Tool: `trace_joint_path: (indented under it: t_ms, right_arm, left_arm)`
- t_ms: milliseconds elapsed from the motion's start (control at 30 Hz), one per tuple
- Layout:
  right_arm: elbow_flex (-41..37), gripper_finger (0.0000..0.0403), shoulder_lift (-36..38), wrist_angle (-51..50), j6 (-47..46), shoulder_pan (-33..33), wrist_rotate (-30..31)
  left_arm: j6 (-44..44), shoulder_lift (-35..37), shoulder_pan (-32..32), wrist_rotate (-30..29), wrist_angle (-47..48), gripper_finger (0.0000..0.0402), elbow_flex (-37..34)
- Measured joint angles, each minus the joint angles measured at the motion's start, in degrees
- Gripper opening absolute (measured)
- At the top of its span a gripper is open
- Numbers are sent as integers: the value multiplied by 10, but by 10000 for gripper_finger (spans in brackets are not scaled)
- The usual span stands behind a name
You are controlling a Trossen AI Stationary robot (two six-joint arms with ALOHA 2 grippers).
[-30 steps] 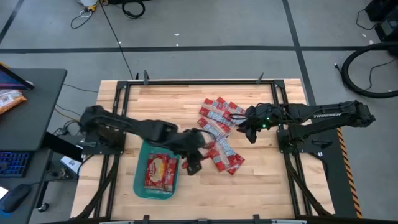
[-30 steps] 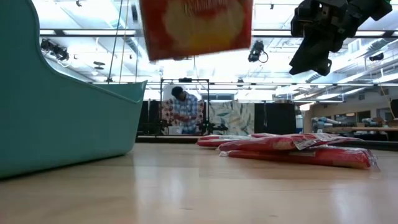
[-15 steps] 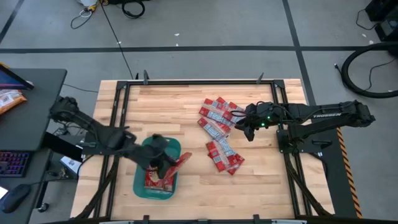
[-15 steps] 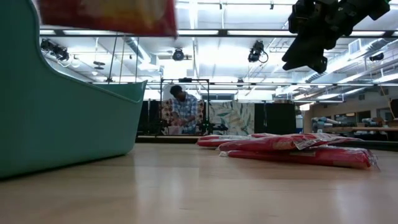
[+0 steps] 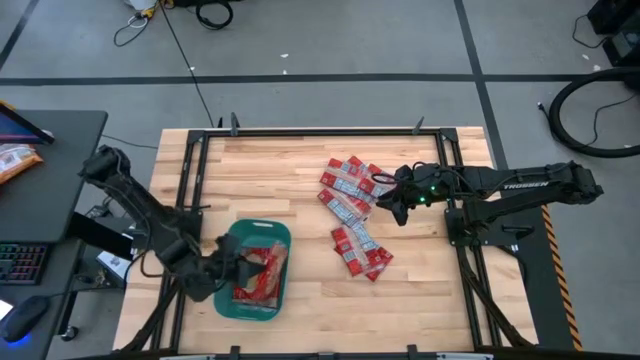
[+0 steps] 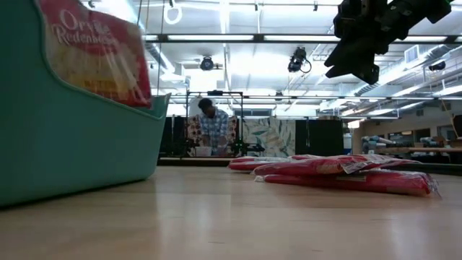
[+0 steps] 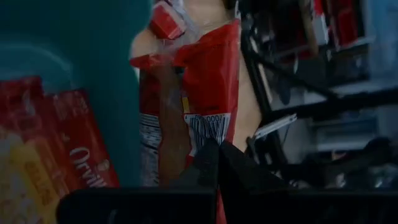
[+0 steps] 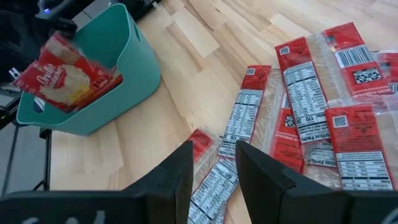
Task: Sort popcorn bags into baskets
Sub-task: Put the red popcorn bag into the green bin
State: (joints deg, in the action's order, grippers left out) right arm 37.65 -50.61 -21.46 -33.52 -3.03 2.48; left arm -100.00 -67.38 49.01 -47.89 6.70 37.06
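Basket count: one teal basket (image 5: 228, 236) is being seen, near the front left of the table (image 5: 280, 170).
Packets in the basket: one held packet (image 5: 268, 272) is being gripped over the basket; another one (image 5: 248, 290) is lying flat under it. More cannot be counted there.
Packets on the table: about ten red packets (image 5: 352, 215) are lying in a loose heap right of the middle; an exact count is being prevented by overlaps.
Left gripper (image 5: 238, 265): it is being kept clenched on the held packet (image 7: 205, 93), over the basket, with the fingers pinching the packet's lower edge in the left wrist view.
Right gripper (image 5: 392, 205): it is hovering above the right edge of the heap, with its fingers (image 8: 180, 171) standing apart and nothing between them.
Hidden parts: the basket floor is mostly being covered by packets; the left arm is hiding part of the basket rim.
Low view: a tilted packet with a yellowish picture (image 6: 97, 54) is showing above the basket wall (image 6: 72, 144), and a person (image 6: 213, 128) is being seen far behind.
Right wrist view only: the printed label panels of the heap (image 8: 298, 118) are being shown clearly.
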Motion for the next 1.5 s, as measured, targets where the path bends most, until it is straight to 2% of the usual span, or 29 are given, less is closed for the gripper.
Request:
trace_joint_path:
  t_ms: [167, 300, 533, 733, 1000, 1133, 1267, 1367, 1500]
  right_arm:
    - [0, 125, 0, 10, 0, 0, 1]
    - [0, 125, 0, 20, 1, 0, 3]
    - [0, 125, 0, 26, 0, 0, 2]
    - [0, 125, 0, 27, 0, 0, -2]
    - [0, 125, 0, 27, 0, 0, -11]
    - [0, 125, 0, 27, 1, 0, -11]
    - [0, 125, 0, 27, 1, 0, -17]
    - [0, 125, 0, 27, 2, 0, -17]
    - [0, 125, 0, 27, 7, 0, -17]
  left_arm:
    - [-108, -1, 40, -11, 57, 6, -12]
    - [-155, -1, 53, -12, 98, 6, -12]
    - [-164, -1, 54, -2, 108, 8, -12]
    - [-163, -1, 54, 13, 116, 35, -12]
    - [-120, 10, 52, 43, 122, 83, -11]
    - [-116, 19, 45, 55, 130, 85, -8]
    - [-64, 19, 29, 61, 157, 79, 30]
    - [-11, 18, -1, 103, 198, 76, 70]
    - [71, -3, -56, 193, 262, 73, 132]
